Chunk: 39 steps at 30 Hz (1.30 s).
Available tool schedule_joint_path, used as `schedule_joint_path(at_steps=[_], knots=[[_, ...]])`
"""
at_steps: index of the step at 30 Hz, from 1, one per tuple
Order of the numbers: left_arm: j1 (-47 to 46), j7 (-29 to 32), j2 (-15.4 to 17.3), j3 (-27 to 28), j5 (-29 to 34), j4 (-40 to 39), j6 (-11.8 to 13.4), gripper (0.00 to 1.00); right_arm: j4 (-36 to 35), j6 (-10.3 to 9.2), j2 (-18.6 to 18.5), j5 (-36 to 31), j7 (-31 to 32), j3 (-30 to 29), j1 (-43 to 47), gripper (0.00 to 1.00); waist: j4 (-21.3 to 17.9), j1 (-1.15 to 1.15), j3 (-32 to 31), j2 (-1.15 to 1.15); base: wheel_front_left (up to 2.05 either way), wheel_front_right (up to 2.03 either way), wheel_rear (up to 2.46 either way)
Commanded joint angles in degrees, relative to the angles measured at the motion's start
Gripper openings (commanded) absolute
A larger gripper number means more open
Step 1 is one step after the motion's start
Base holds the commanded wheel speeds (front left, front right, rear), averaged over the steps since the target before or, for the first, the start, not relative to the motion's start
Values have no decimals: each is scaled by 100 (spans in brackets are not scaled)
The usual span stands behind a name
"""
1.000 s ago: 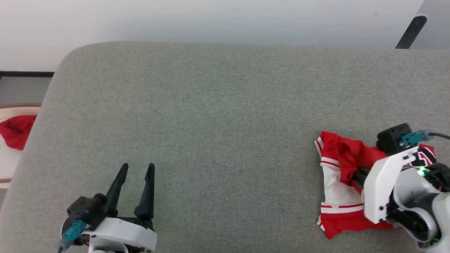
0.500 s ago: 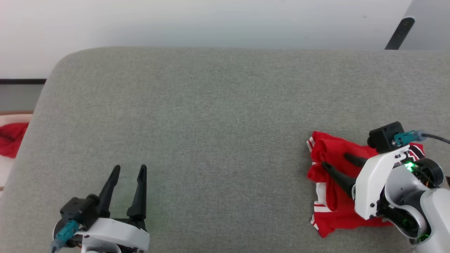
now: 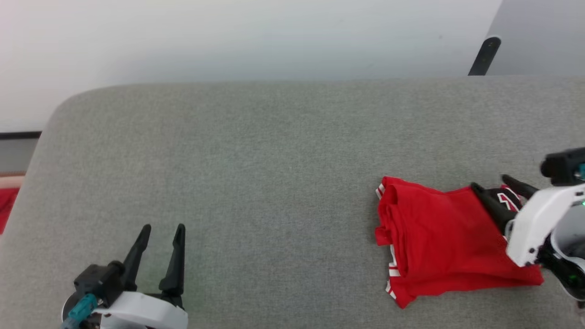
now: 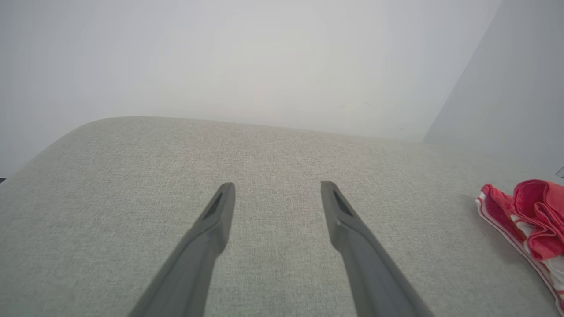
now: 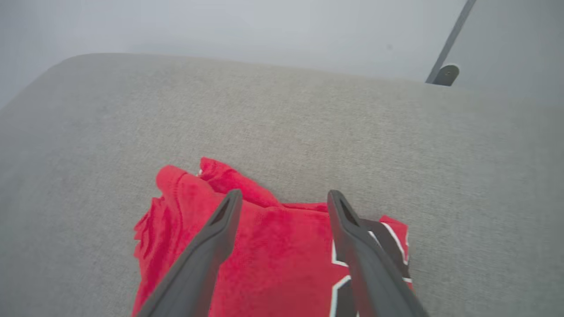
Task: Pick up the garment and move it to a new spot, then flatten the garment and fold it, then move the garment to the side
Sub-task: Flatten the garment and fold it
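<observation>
Head view: the red shirt point(image 3: 438, 242) lies folded at the right of the grey padded surface point(image 3: 274, 160), right gripper point(image 3: 490, 183) spread at its right edge, left gripper point(image 3: 163, 227) spread, empty, well apart; left wrist view: fingers point(image 4: 216, 220) spread over the surface; right wrist view: fingers point(image 5: 220, 229) spread above the red shirt, pinching nothing.

Red garment point(image 3: 438, 233), folded, lying flat
</observation>
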Motion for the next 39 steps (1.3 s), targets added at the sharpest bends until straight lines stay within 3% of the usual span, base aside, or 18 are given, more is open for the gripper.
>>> schedule_joint_path(at_steps=[1, 12, 25, 39], knots=[[98, 3, 0, 23, -48, 2, 2, 100, 132, -10, -28, -100, -154, -121, 119, 100, -96, 0, -98, 0, 0, 0, 0], [281, 3, -83, 54, 55, 21, 3, 100, 789, -10, 125, -497, -1301, -666, 545, 100, -154, 0, -247, 0, 0, 0, 0], [644, 3, -139, 378, 631, -272, 91, 100, 376, -10, 457, -1046, -2234, -1061, 1148, 100, -170, 0, -431, 0, 0, 0, 0], [1051, 3, -130, 395, 603, -519, 33, 100, -105, -10, 889, -1259, -2802, -1597, 1841, 100, -71, 0, -733, 0, 0, 0, 0]])
